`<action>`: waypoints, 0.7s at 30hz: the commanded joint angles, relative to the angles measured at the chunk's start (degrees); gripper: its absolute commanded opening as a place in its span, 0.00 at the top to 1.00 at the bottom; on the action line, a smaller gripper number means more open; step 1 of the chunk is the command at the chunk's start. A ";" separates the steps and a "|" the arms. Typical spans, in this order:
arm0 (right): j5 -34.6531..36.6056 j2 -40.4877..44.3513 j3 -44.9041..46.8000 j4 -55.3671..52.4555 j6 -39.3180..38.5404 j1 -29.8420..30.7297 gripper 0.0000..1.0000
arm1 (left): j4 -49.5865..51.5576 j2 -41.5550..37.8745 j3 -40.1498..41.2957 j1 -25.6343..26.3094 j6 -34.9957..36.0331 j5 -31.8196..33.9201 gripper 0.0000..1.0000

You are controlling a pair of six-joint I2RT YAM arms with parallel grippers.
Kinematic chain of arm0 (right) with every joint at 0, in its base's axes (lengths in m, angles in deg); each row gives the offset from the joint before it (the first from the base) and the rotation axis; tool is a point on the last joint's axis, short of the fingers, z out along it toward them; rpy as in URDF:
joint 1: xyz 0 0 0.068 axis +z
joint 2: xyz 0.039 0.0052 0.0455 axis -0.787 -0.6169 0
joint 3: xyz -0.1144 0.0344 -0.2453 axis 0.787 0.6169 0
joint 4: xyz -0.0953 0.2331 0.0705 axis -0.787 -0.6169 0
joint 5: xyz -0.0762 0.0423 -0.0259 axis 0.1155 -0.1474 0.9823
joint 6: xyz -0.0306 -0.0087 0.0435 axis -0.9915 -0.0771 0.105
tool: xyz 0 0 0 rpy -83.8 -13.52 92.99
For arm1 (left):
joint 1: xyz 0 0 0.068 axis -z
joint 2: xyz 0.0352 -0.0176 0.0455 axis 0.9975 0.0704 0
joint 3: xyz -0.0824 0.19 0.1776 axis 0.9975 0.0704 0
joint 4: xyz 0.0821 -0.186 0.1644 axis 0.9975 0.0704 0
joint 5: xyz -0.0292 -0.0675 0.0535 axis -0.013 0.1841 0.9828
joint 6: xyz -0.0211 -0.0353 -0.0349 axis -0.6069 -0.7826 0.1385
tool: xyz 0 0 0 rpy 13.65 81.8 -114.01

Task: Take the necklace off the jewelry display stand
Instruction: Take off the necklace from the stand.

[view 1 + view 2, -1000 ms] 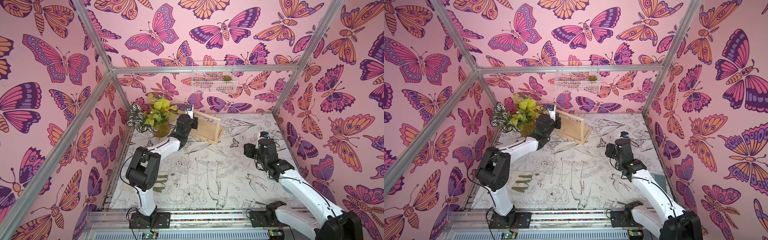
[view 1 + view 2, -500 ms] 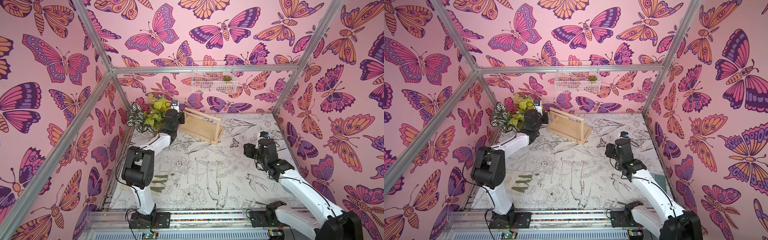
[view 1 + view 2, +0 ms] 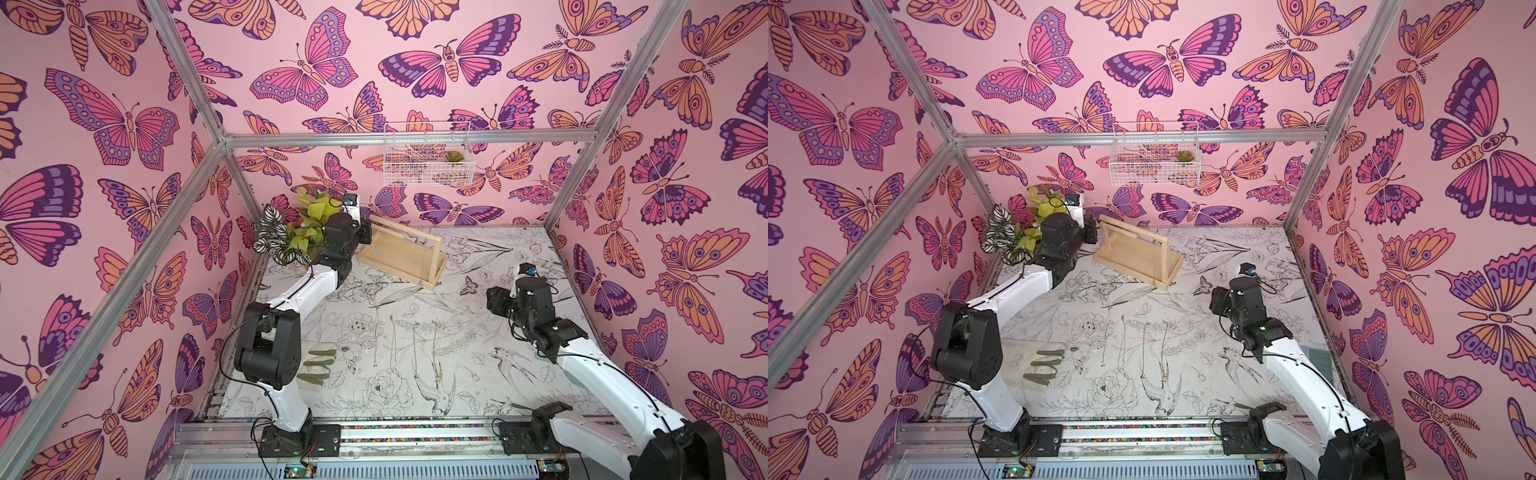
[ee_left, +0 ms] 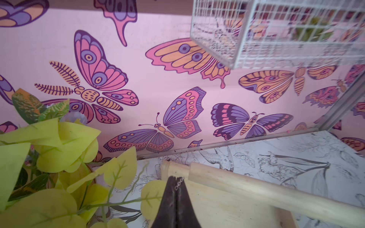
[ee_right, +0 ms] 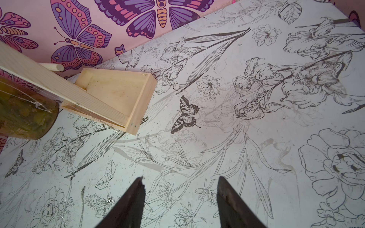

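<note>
Your left end effector [image 4: 173, 178] is drawing back toward the plant [image 3: 307, 212] since a second ago, clamping one necklace [image 4: 178, 183] at the crossbar [image 4: 256, 189] end of the single jewelry display stand [image 3: 395, 253]; your right end effector [image 5: 181, 178] is hovering apart, empty.

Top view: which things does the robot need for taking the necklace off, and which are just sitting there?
For the job:
jewelry display stand
necklace
left gripper, pinching the chain

Just sitting there:
leafy plant
white wire basket
right gripper, open and idle
</note>
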 commanded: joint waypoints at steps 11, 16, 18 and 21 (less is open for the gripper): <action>-1.03 -0.71 -2.53 -5.12 -0.35 -0.38 0.39 | 7.70 -19.75 15.33 16.69 -3.77 -10.62 1.00; 1.71 3.13 -2.10 -7.56 -0.46 -0.42 0.39 | 8.57 -25.45 19.67 21.61 -7.38 -12.96 1.00; 2.87 5.26 -1.61 -8.12 -0.91 -0.43 0.39 | 8.54 -28.03 20.98 23.54 -9.12 -14.87 1.00; 3.99 7.15 -1.29 -9.57 -1.22 -0.47 0.39 | 8.54 -27.94 22.20 26.47 -11.16 -18.54 1.00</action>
